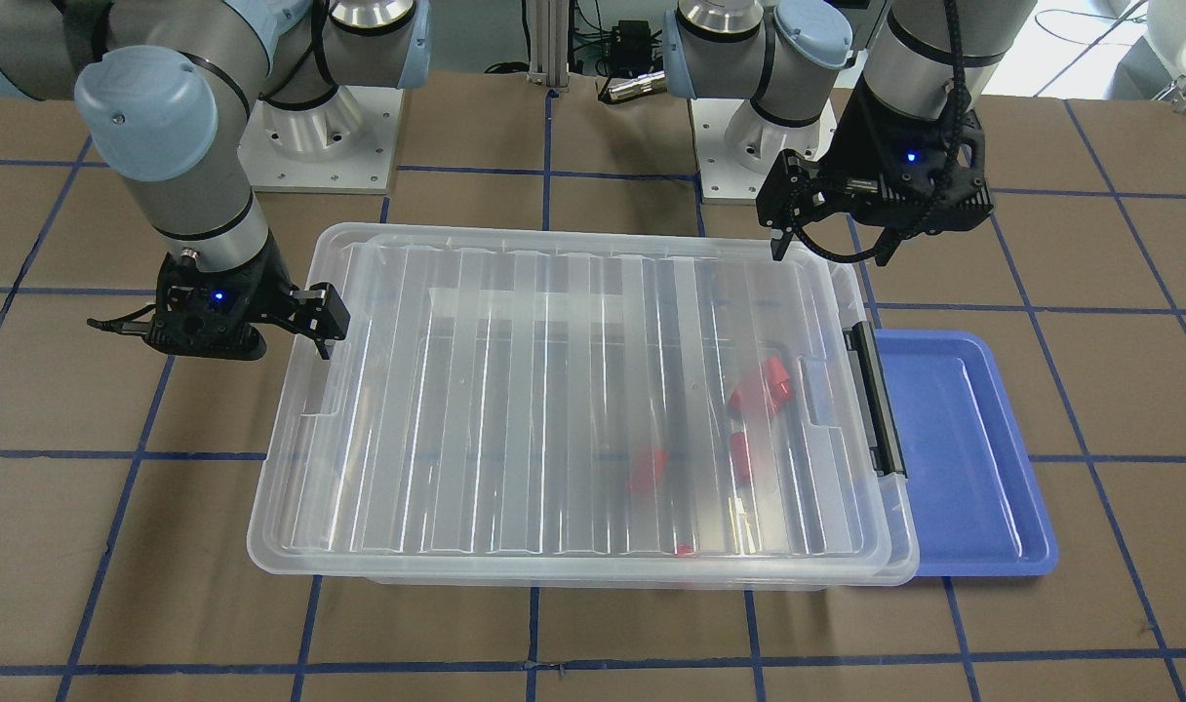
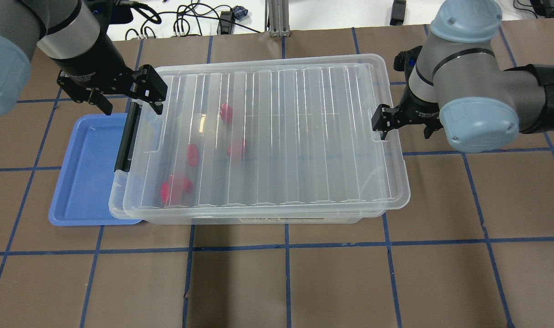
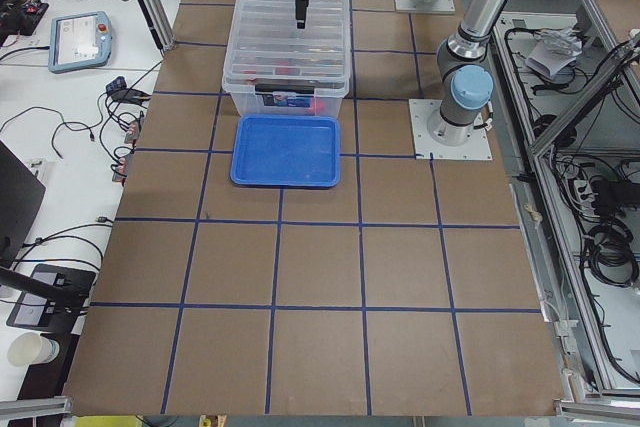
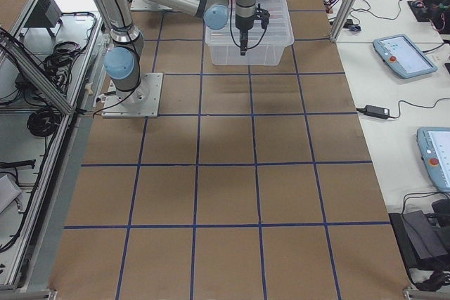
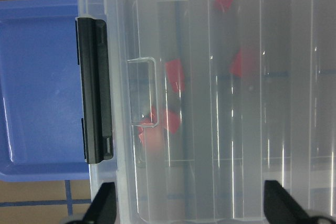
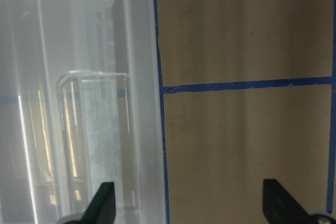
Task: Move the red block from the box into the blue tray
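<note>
Box [image 2: 304,136] ribbed, translucent, rectangular; blue tray [image 2: 88,173] smooth.

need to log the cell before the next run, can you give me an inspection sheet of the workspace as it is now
surface: brown table with a blue tape grid.
job's things: clear box with its lid on and a black latch at one end; several red blocks inside, blurred through the lid; blue tray empty, against the latch end.
clutter: nothing seen.
grippers: left gripper open above the latch-end corner; right gripper open over the opposite end's rim; both hold nothing.
cables: loose cables beyond the table's far edge; none on the grid.
surroundings: teach pendants and a paper cup beside the table.
</note>
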You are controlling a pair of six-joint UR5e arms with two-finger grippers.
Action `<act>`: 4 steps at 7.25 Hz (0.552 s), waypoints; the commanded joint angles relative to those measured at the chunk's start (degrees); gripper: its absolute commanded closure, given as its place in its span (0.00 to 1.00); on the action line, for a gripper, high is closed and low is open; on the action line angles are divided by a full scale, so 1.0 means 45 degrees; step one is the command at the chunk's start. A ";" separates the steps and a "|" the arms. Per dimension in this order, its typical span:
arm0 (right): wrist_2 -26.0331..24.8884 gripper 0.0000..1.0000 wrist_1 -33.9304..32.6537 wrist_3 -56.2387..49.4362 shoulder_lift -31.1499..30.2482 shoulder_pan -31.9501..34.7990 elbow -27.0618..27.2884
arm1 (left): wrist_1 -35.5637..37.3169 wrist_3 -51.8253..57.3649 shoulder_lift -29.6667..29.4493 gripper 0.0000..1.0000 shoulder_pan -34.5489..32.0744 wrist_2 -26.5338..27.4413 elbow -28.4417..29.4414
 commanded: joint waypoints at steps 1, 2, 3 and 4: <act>0.0013 0.00 -0.0161 -0.0074 0.0055 -0.0059 -0.0016 | 0.0000 -0.0038 0.0000 0.00 0.0007 -0.0007 0.0045; -0.0006 0.00 -0.0336 -0.0094 0.0055 -0.0098 -0.0016 | 0.0000 0.0058 0.0000 0.00 0.0046 0.0071 0.0142; -0.0084 0.00 -0.0338 -0.0113 0.0055 -0.0137 -0.0016 | -0.0019 0.0040 -0.0058 0.00 0.0027 0.0052 0.0240; -0.0143 0.00 -0.0357 -0.0114 0.0055 -0.0137 -0.0016 | -0.0058 0.0272 0.0116 0.00 0.0046 -0.0064 -0.0010</act>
